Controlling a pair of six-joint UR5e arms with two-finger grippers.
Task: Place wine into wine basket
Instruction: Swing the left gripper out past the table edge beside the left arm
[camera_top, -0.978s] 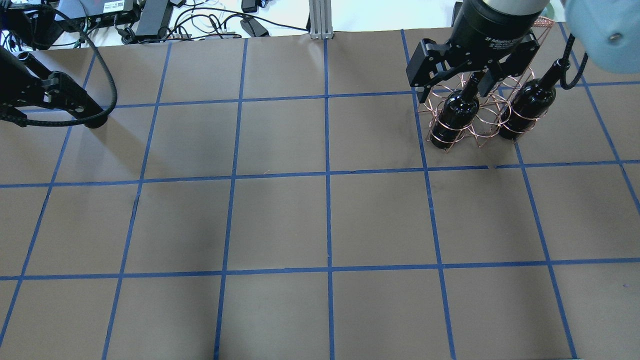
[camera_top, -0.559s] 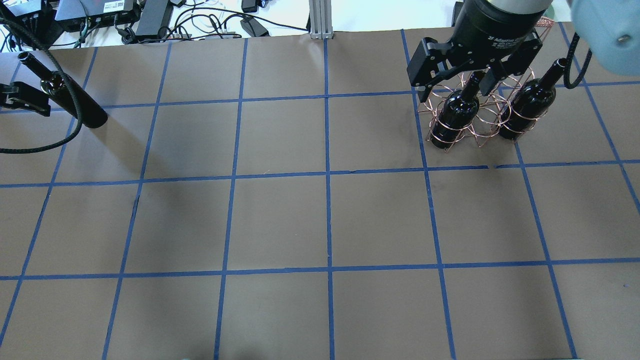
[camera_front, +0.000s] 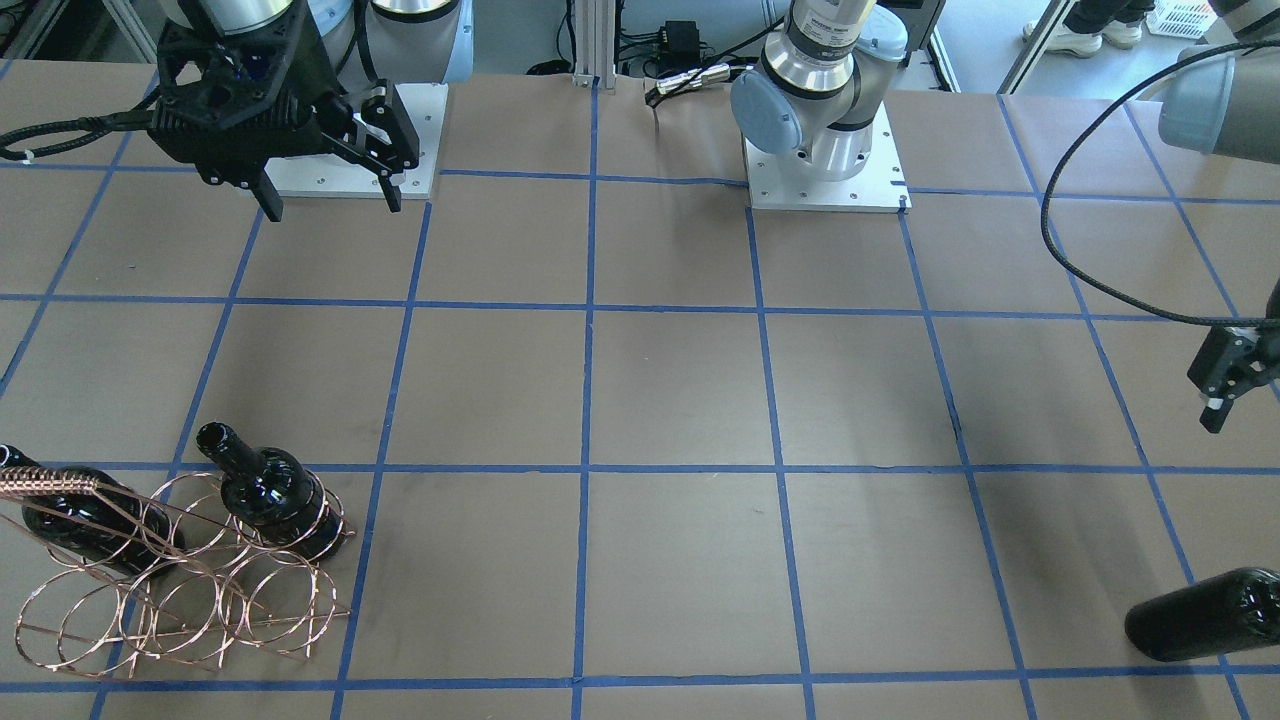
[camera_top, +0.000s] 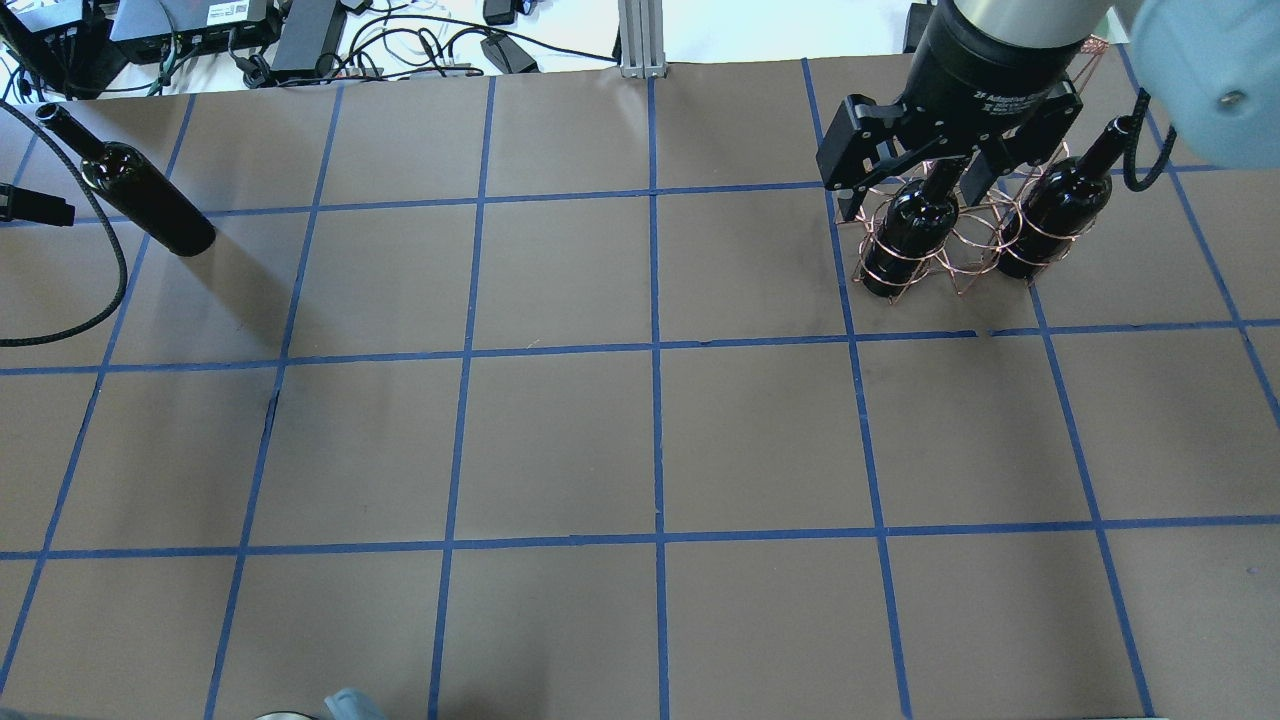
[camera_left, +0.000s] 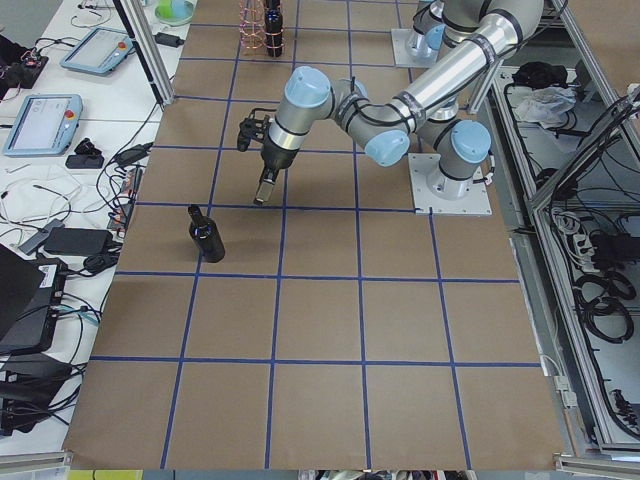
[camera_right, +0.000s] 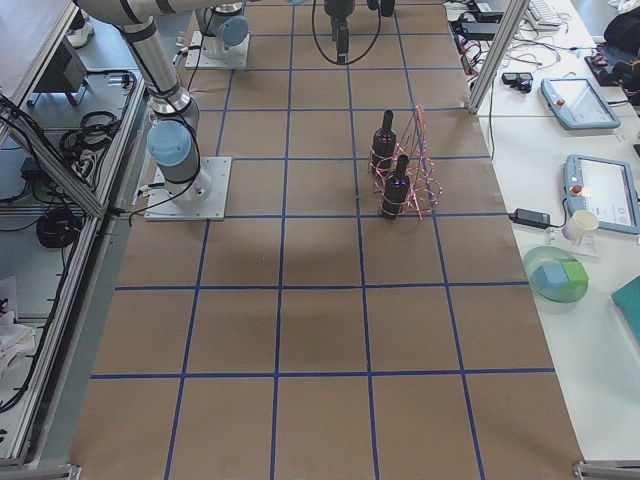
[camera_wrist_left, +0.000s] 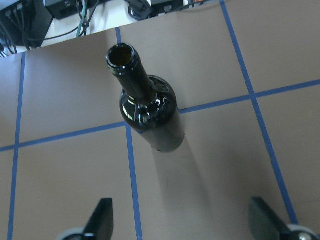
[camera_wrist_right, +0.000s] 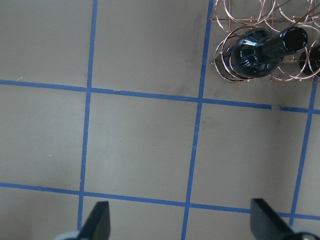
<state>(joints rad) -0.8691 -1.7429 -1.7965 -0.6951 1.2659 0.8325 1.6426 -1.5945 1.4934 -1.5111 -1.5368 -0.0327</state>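
Observation:
One wine bottle (camera_top: 135, 190) stands alone at the far left of the table; it also shows in the left wrist view (camera_wrist_left: 150, 117) and the front view (camera_front: 1205, 615). My left gripper (camera_wrist_left: 182, 227) is open and empty, drawn back from it, apart. The copper wine basket (camera_top: 962, 262) stands far right and holds two other upright bottles (camera_top: 915, 225) (camera_top: 1060, 215). My right gripper (camera_top: 908, 190) hangs open and empty high above bare table, on my side of the basket.
Cables and power bricks (camera_top: 300, 30) lie beyond the far edge, with an aluminium post (camera_top: 640, 40). The left arm's black cable (camera_top: 90, 290) loops over the table's left edge. The arm bases (camera_front: 825, 170) stand on the robot's side.
My left gripper, which covered the lone bottle a second ago, has pulled away to the left, leaving it standing uncovered. My right gripper has barely moved.

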